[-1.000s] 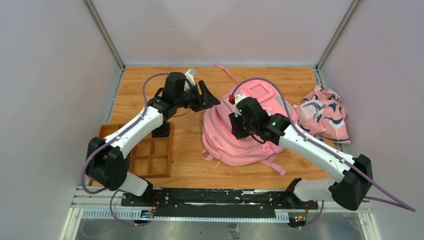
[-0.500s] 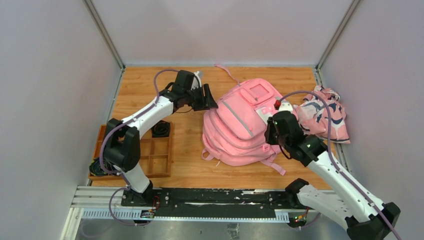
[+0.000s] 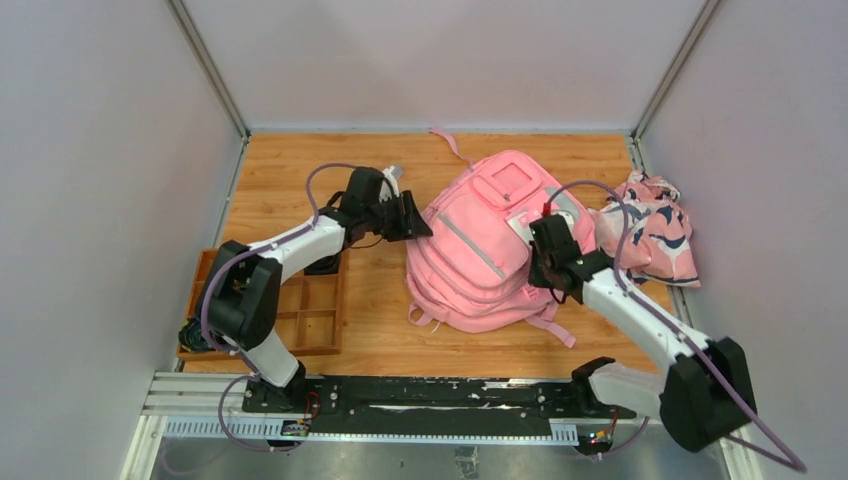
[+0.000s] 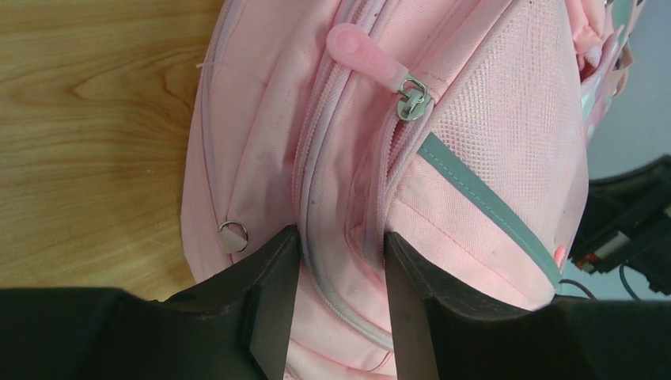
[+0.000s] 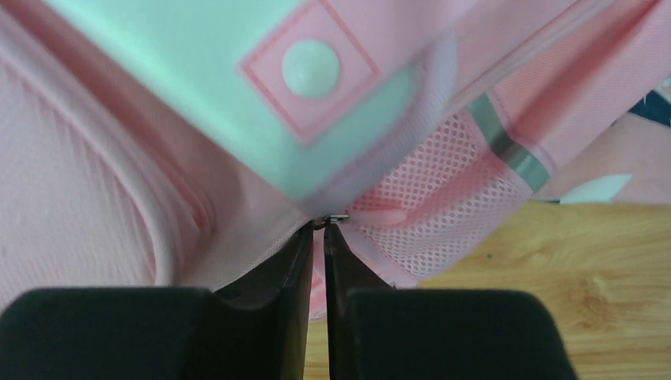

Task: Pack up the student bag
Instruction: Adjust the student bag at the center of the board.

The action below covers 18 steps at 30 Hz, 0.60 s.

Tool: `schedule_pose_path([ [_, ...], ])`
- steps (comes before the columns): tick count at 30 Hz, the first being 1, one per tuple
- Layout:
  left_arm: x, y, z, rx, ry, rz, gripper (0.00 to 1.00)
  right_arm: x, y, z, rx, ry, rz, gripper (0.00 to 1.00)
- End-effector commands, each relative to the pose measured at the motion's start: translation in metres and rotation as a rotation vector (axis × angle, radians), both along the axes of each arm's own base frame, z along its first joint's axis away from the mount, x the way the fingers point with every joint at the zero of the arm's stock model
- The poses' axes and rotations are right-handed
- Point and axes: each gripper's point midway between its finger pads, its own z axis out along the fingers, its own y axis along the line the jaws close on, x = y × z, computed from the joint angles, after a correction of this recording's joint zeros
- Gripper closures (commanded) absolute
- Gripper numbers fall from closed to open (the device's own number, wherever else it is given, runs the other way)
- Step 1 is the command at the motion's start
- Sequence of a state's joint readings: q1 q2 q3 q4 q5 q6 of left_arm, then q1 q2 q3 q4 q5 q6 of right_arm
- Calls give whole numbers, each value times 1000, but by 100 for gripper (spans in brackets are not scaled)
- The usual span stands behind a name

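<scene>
The student bag [image 3: 480,250] is a big pink backpack with grey trim, lying in the middle of the wooden table. My left gripper [image 3: 422,226] is at its left edge. In the left wrist view its jaws [image 4: 340,237] press from both sides on a ridge of bag fabric [image 4: 475,142] that carries a zipper; a pink zipper pull [image 4: 364,51] lies further along. My right gripper [image 3: 537,252] is at the bag's right side, below the white square patch [image 5: 237,87]. Its jaws [image 5: 319,229] are almost together, pinching a small metal zipper pull [image 5: 336,218] beside the mesh pocket [image 5: 427,214].
A pink cloth with a navy-white pattern [image 3: 650,230] lies crumpled at the right wall. A wooden compartment tray [image 3: 300,310] sits at the near left with a black round item [image 3: 322,262] in it. Grey walls close in the table on three sides.
My right arm swung from over the bag's middle to its right side and its jaws narrowed. The left gripper came down to the bag's left edge and closed in. The bag shifted slightly.
</scene>
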<state>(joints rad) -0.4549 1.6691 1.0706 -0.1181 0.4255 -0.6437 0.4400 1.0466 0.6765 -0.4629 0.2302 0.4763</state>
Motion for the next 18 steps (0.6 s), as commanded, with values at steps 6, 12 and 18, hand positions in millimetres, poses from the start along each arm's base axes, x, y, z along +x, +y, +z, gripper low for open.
schedule_pose_path([
  [6,-113,1,-80,153,160,-92,53,97,38,17,-14,-12,161,85],
  [12,-175,-47,-49,86,103,-239,52,123,20,31,-63,8,139,81],
  [18,-180,-49,39,69,-124,-293,41,105,-4,70,-134,-22,112,65],
])
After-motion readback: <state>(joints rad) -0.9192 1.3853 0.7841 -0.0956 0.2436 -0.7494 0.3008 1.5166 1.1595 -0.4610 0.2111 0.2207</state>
